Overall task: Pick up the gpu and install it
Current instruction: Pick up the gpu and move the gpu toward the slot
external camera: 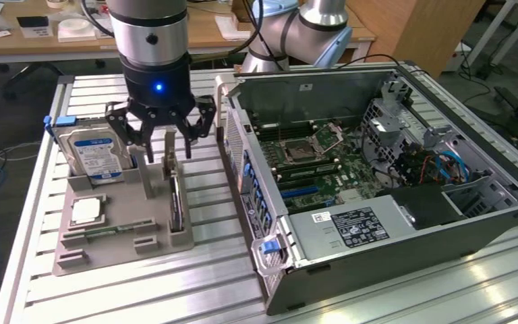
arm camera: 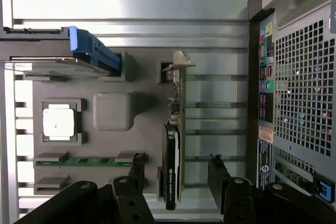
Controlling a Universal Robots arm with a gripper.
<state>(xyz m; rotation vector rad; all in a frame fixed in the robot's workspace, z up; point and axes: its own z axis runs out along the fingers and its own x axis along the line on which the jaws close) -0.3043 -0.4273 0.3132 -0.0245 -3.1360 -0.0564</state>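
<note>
The gpu [external camera: 176, 197] is a thin black card standing on edge in a slot of the grey holder tray [external camera: 106, 260], its pale bracket strip at the far end. My gripper [external camera: 164, 140] hangs above the card's body, open, with nothing between its fingers. In the wrist view the gpu [arm camera: 171, 156] runs straight between the two black fingertips [arm camera: 137, 164], which stand apart on either side of the card without touching it; my gripper [arm camera: 177, 163] is centred over it.
A silver hard drive [external camera: 97, 154] with a blue-white label stands in the tray's far corner. A processor [external camera: 88, 211] and a green memory stick [external camera: 106, 232] lie in the tray. The open computer case [external camera: 376, 169] sits on the exterior view's right, motherboard exposed.
</note>
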